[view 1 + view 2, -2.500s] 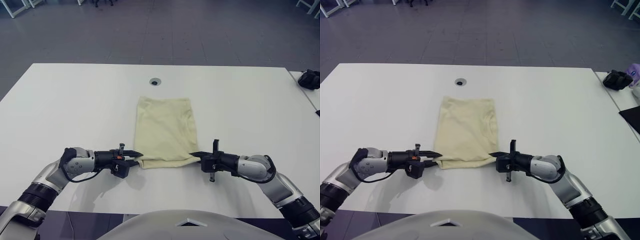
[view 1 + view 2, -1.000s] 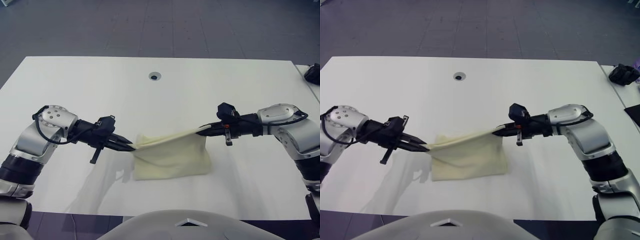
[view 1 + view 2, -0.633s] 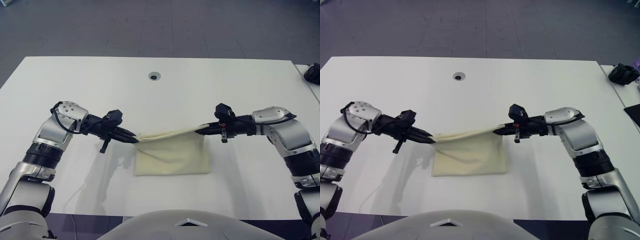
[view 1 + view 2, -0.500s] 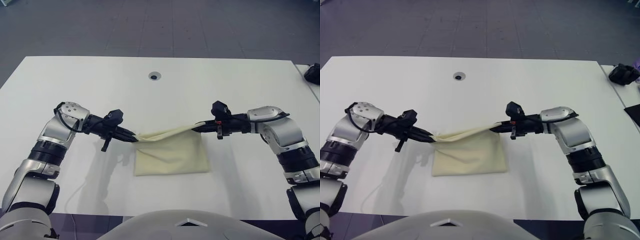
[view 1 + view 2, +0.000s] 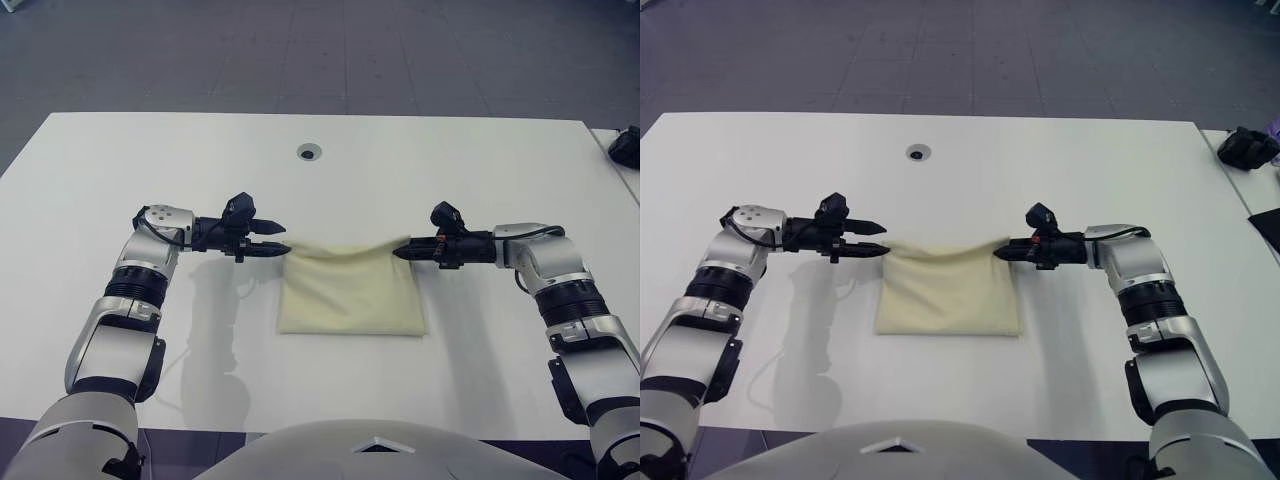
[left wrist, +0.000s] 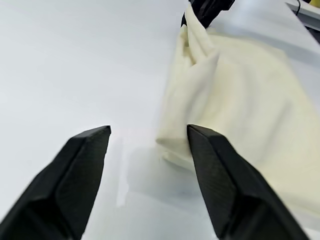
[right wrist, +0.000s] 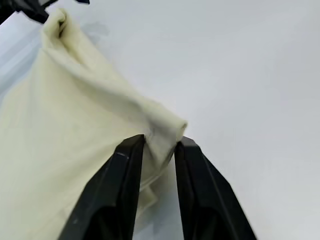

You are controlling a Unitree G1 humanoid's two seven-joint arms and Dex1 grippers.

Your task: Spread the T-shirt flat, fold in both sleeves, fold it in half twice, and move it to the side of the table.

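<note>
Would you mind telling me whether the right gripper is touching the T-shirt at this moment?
Touching. The right wrist view shows the right gripper with its jaws closed on a bunched corner of the T-shirt.

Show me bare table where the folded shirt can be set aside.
The white table is bare along the far edge around the round cable hole, and at its left and right ends. Crowded: the middle, where the pale yellow folded T-shirt lies between the open left claw and the right claw pinching it.

Head stereo pair: high, facing forward-down over the worktop. Wrist cameras: close behind own fingers, aimed inward; both share the T-shirt.
</note>
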